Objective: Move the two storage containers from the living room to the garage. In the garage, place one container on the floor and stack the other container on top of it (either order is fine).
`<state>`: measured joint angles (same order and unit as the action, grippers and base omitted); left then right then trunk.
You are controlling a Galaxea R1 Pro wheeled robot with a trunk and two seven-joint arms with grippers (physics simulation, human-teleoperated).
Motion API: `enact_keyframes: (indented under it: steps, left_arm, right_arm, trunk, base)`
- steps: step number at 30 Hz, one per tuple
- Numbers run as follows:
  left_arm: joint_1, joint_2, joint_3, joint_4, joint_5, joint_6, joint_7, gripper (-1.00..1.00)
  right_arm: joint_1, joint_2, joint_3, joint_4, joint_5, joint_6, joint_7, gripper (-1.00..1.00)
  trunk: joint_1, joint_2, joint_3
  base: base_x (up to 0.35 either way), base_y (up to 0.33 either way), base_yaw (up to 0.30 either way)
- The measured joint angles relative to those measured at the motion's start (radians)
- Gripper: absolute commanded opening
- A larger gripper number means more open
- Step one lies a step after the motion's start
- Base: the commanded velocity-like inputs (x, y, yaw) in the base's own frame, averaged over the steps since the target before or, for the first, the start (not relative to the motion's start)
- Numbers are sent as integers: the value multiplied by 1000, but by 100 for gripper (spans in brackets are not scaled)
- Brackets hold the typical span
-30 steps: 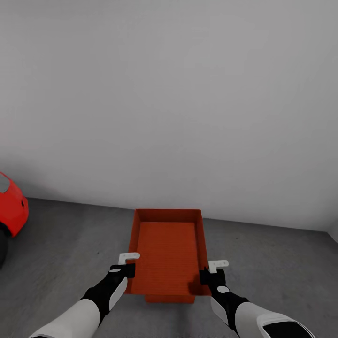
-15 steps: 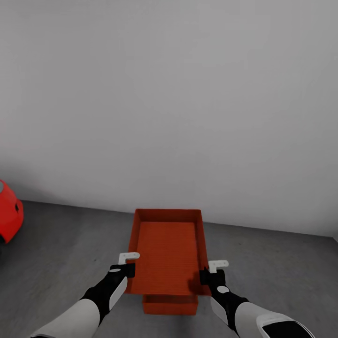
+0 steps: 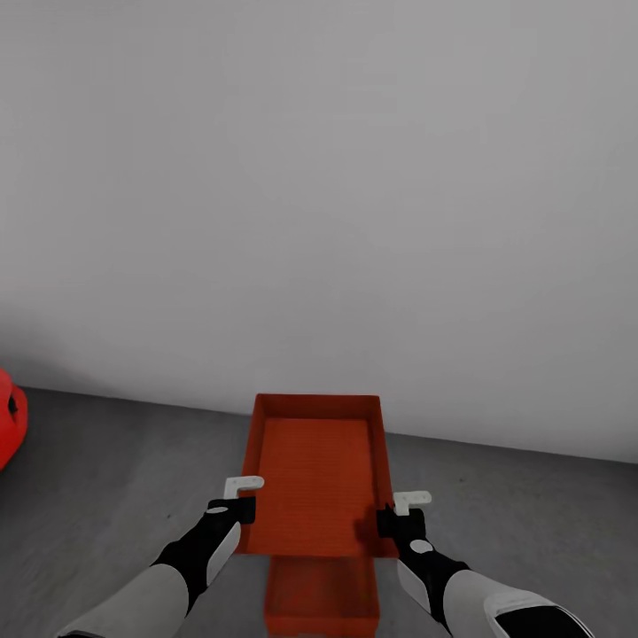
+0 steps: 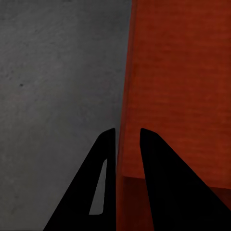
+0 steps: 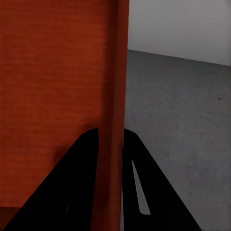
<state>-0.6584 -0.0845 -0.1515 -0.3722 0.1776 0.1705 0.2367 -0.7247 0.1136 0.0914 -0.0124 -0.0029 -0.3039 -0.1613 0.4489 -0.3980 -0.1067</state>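
Observation:
I hold an orange-red storage container (image 3: 315,470) level in front of me, above the dark grey concrete floor (image 3: 115,478) of the garage. My left gripper (image 3: 241,508) is shut on its left wall (image 4: 126,96), and my right gripper (image 3: 387,520) is shut on its right wall (image 5: 118,96). Below the held bin, a second orange-red storage container (image 3: 321,595) rests on the floor, its near part showing under the held one's near edge.
A plain white-grey wall (image 3: 319,195) rises close ahead. Part of a red car (image 3: 7,427) sits at the far left edge. Bare concrete lies to the left and right of the containers.
The whole view has shifted: the red car slid toward the left edge and more of the lower container now shows beneath the held one. Both grippers keep their hold.

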Motion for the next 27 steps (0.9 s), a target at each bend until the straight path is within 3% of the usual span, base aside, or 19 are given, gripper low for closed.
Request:
enact_keyframes:
  steps: [9, 27]
  left_arm:
    - [0, 0, 0, 0, 0, 0, 0, -100]
    - [0, 0, 0, 0, 0, 0, 0, -100]
  right_arm:
    - [0, 0, 0, 0, 0, 0, 0, -100]
    - [0, 0, 2, 0, -2, 0, 0, -100]
  trunk:
    - [0, 0, 0]
    - [1, 0, -25]
  base:
    - [276, 0, 0]
    - [12, 0, 0]
